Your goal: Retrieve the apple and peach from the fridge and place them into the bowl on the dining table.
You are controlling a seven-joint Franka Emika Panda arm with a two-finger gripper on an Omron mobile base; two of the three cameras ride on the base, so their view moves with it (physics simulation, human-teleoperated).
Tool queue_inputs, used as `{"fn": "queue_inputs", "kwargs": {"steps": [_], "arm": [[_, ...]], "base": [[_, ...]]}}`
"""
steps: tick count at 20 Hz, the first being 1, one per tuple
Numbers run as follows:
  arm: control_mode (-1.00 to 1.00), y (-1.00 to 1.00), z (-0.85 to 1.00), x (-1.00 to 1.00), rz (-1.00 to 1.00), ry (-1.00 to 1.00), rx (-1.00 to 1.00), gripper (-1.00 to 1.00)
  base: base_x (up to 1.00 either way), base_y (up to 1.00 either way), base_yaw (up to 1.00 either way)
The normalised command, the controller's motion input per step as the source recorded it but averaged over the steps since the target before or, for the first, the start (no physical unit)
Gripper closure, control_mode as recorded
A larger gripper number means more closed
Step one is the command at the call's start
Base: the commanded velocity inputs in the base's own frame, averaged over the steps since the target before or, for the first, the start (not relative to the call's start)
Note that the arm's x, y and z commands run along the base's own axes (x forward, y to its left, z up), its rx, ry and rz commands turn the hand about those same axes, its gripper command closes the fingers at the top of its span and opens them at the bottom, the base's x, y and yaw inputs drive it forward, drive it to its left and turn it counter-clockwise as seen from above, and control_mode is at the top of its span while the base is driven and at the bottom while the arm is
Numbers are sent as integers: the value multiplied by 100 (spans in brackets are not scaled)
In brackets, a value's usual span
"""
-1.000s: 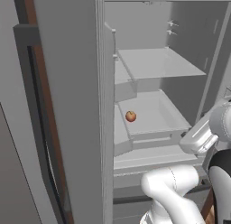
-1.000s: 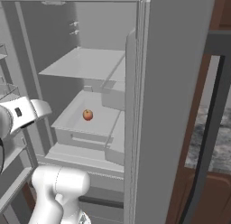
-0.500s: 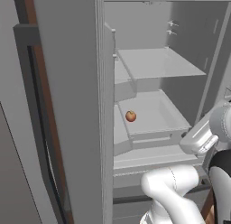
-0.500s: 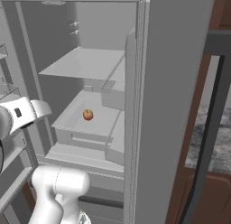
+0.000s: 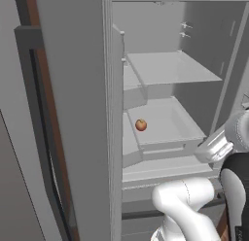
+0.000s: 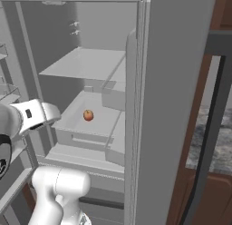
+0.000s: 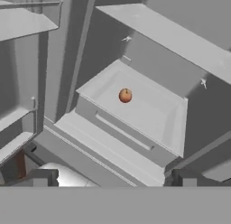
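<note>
The fridge (image 5: 170,70) stands open, with pale grey shelves inside. One small round red-orange fruit (image 5: 141,125) (image 6: 88,114) (image 7: 125,95) lies alone in a shallow grey drawer (image 7: 158,114) below the shelf. I cannot tell whether it is the apple or the peach; the other fruit is out of view. My gripper (image 7: 110,180) hangs open in front of the fridge, well short of the fruit, nothing between its fingertips (image 7: 36,177). The bowl is out of view. A mottled grey stone top (image 6: 204,138), likely the dining table, shows past the right door.
The left fridge door (image 5: 78,113) and right door (image 6: 167,106) stand swung out on either side of the opening. A wide shelf (image 5: 170,67) overhangs the drawer. Door bins (image 7: 27,20) sit at the left of the hand view. My white arm (image 5: 185,201) rises below the drawer.
</note>
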Motion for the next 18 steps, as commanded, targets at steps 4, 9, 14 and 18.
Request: {"fn": "queue_inputs", "kwargs": {"steps": [4, 9, 14, 18], "arm": [[-100, -10, -23, 23, -9, 0, 3, -100], [-100, -8, -24, 35, -18, 0, 12, -100], [-100, -14, -31, 30, -21, 0, 18, -100], [-100, 0, -35, 32, -12, 0, 18, -100]], "base": [[0, 0, 0], [0, 0, 0], [0, 0, 0], [0, 0, 0]]}}
